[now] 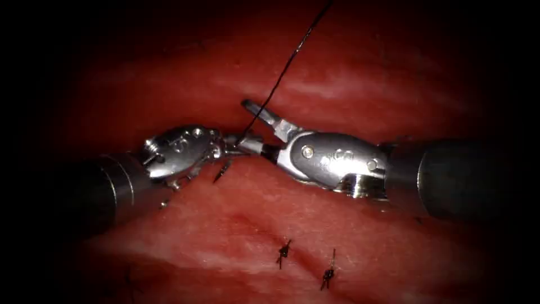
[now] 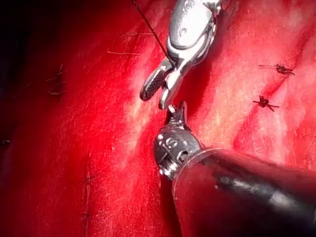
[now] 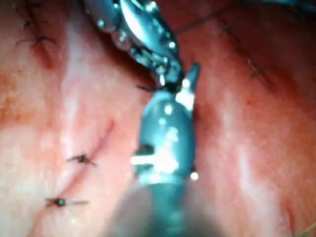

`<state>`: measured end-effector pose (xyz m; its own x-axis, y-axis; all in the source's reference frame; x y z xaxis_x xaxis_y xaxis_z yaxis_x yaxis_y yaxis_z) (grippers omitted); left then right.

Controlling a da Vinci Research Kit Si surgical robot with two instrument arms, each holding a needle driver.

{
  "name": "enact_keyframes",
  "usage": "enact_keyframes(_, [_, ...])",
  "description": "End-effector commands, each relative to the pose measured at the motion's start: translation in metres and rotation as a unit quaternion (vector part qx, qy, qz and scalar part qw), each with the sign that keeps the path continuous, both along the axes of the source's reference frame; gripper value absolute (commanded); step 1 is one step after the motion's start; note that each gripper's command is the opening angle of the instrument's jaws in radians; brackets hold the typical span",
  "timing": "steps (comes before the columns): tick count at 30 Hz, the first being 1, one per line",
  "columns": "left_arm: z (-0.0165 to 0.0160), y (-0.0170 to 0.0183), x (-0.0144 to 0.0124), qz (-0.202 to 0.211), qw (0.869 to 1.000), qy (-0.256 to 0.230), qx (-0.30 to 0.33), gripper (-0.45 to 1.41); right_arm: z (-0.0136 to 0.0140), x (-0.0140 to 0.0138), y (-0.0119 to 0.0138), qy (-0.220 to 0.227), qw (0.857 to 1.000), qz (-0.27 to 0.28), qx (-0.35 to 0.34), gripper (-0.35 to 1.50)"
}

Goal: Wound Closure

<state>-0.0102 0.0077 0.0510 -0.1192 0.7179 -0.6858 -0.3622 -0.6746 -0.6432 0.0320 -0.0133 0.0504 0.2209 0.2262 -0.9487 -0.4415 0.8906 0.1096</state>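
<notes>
The tissue (image 1: 337, 84) has its cut running under both tools. My left tool (image 1: 232, 145) reaches in from the left, and its small jaws look shut on the lower end of the black thread (image 1: 287, 65). From there the thread rises taut to the top edge. My right tool (image 1: 245, 125) stands open, one jaw above and one below, with the thread passing between them. The left wrist view has the right tool (image 2: 155, 98) spread just beyond the left tool (image 2: 178, 111). The needle's pointed end sticks out just below the left tool's tip.
Two tied stitches (image 1: 284, 251) (image 1: 327, 274) sit lower along the cut, seen as knots (image 2: 265, 102) (image 2: 280, 68). More stitch knots (image 3: 81, 159) (image 3: 60, 201) lie beside the right tool's shaft. The tissue around the cut is red.
</notes>
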Motion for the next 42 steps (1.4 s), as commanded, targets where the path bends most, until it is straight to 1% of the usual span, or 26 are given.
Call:
enact_keyframes(1, [0.0006, -0.0001, -0.0005, 0.0, 1.0, -0.001, -0.001, -0.45, 0.0009, 0.0006, -0.0008, -0.009, 1.0, -0.002, -0.017, -0.35])
enact_keyframes(3, [0.0005, -0.0001, -0.0005, -0.003, 1.0, -0.003, -0.001, -0.45, 0.0011, 0.0005, -0.0011, -0.03, 0.999, 0.007, -0.039, -0.35])
enact_keyframes(6, [0.0004, -0.0003, -0.0004, -0.006, 1.0, -0.003, -0.002, -0.45, 0.001, 0.0003, -0.0016, -0.049, 0.997, 0.021, -0.06, -0.35])
enact_keyframes(9, [0.0003, -0.0004, -0.0003, -0.006, 1.0, -0.003, -0.002, -0.45, 0.0006, 0.0, -0.0018, -0.057, 0.994, 0.027, -0.084, -0.35])
enact_keyframes(10, [0.0003, -0.0004, -0.0002, -0.006, 1.0, -0.003, -0.002, -0.37, 0.0003, -0.0001, -0.0017, -0.053, 0.994, 0.022, -0.093, -0.35])
enact_keyframes(11, [0.0003, -0.0004, -0.0002, -0.006, 1.0, -0.003, -0.002, 0.12, 0.0002, -0.0001, -0.0015, -0.05, 0.994, 0.017, -0.096, -0.35])
enact_keyframes(12, [0.0003, -0.0003, -0.0001, -0.007, 1.0, -0.003, -0.002, 0.68, 0.0001, -0.0002, -0.0014, -0.048, 0.994, 0.013, -0.099, -0.35])
enact_keyframes(13, [0.0003, -0.0003, 0.0002, -0.009, 1.0, 0.0, -0.002, 1.0, 0.0, -0.0004, -0.0008, -0.037, 0.994, -0.002, -0.107, -0.35])
enact_keyframes(15, [0.0002, -0.0006, 0.0009, -0.01, 1.0, 0.005, -0.002, 1.11, 0.0001, -0.0006, -0.0002, -0.025, 0.994, -0.026, -0.108, -0.35])
enact_keyframes(18, [-0.0001, -0.0013, 0.0024, -0.01, 1.0, 0.023, -0.015, 1.18, 0.0009, -0.0008, 0.0007, -0.004, 0.993, -0.057, -0.106, -0.35])
enact_keyframes(19, [-0.0003, -0.0015, 0.0029, -0.011, 0.999, 0.03, -0.021, 1.18, 0.0012, -0.0008, 0.001, 0.001, 0.992, -0.071, -0.107, -0.35])
enact_keyframes(22, [-0.0007, -0.0023, 0.0049, -0.013, 0.998, 0.052, -0.039, 1.18, 0.0024, -0.0007, 0.002, 0.017, 0.99, -0.089, -0.107, -0.35])
enact_keyframes(25, [-0.0007, -0.0036, 0.0065, -0.011, 0.996, 0.072, -0.056, 1.11, 0.0035, -0.0001, 0.0035, 0.031, 0.988, -0.106, -0.105, -0.35])
enact_keyframes(28, [0.0, -0.0054, 0.0074, -0.005, 0.994, 0.096, -0.059, 0.93, 0.0045, 0.0009, 0.0053, 0.036, 0.986, -0.131, -0.097, -0.35])
enact_keyframes(30, [0.0007, -0.0066, 0.0074, 0.003, 0.991, 0.115, -0.061, 0.78, 0.005, 0.0017, 0.0063, 0.032, 0.983, -0.147, -0.109, -0.35])
enact_keyframes(32, [0.0015, -0.0072, 0.0072, 0.011, 0.99, 0.123, -0.066, 0.66, 0.0055, 0.0027, 0.007, 0.023, 0.978, -0.164, -0.123, -0.35])
enact_keyframes(33, [0.002, -0.0075, 0.007, 0.016, 0.989, 0.126, -0.074, 0.54, 0.0056, 0.0032, 0.0072, 0.018, 0.976, -0.172, -0.132, -0.35])
enact_keyframes(37, [0.0036, -0.0074, 0.0064, 0.024, 0.988, 0.125, -0.088, 0.22, 0.0057, 0.0053, 0.007, 0.0, 0.968, -0.196, -0.159, -0.35])
enact_keyframes(39, [0.0042, -0.0071, 0.0062, 0.028, 0.987, 0.128, -0.095, 0.15, 0.0057, 0.0059, 0.0068, -0.006, 0.963, -0.207, -0.174, -0.35])
enact_keyframes(42, [0.0048, -0.0065, 0.0057, 0.027, 0.986, 0.13, -0.098, 0.15, 0.0057, 0.0064, 0.0064, -0.019, 0.956, -0.22, -0.193, -0.35])
